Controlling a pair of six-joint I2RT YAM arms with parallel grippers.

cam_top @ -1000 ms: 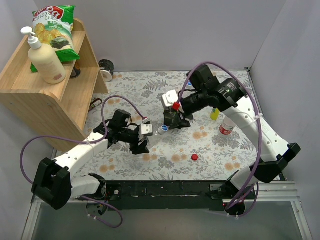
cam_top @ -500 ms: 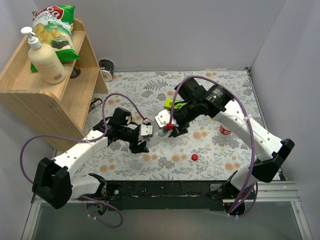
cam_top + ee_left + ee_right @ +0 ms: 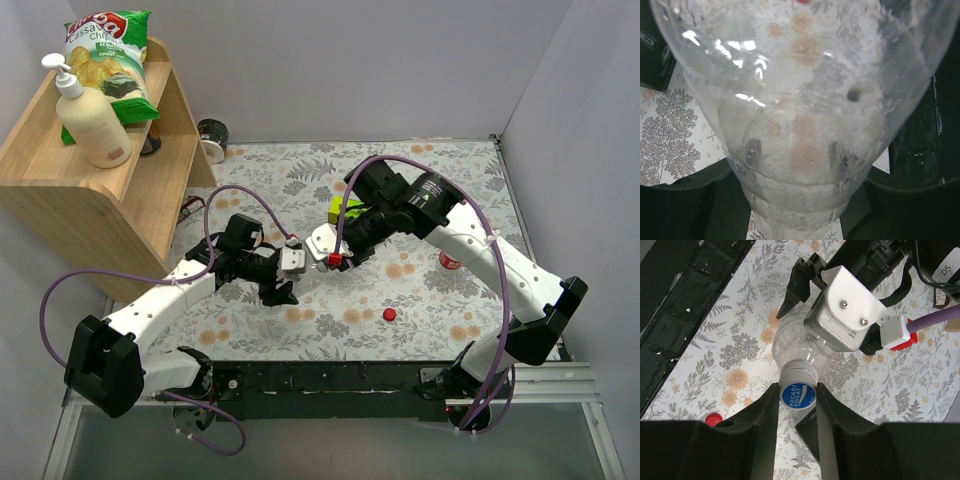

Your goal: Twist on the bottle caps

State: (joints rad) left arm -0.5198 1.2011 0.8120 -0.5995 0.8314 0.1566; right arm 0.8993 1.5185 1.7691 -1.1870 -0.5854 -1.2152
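My left gripper point(image 3: 800, 212) is shut on the body of a clear plastic bottle point(image 3: 805, 100), which fills the left wrist view. In the right wrist view the same bottle point(image 3: 800, 337) points its neck at the camera, with a blue cap point(image 3: 797, 395) marked POCARI SWEAT on its mouth. My right gripper point(image 3: 797, 389) is shut on that cap, one finger touching each side. In the top view the left gripper point(image 3: 283, 282) and the right gripper point(image 3: 326, 261) meet at the table's middle. A red cap point(image 3: 389, 314) lies loose on the cloth and also shows in the right wrist view point(image 3: 713, 419).
A bottle with a red label point(image 3: 449, 261) lies partly hidden behind the right arm. A wooden shelf point(image 3: 60, 190) at the back left holds a cream pump bottle point(image 3: 92, 125) and a chips bag point(image 3: 108, 55). A tape roll point(image 3: 212, 138) sits beside it.
My right arm has moved down a little toward the left gripper, and its gripper has closed on the blue cap at the mouth of the held bottle. The left arm has barely moved.
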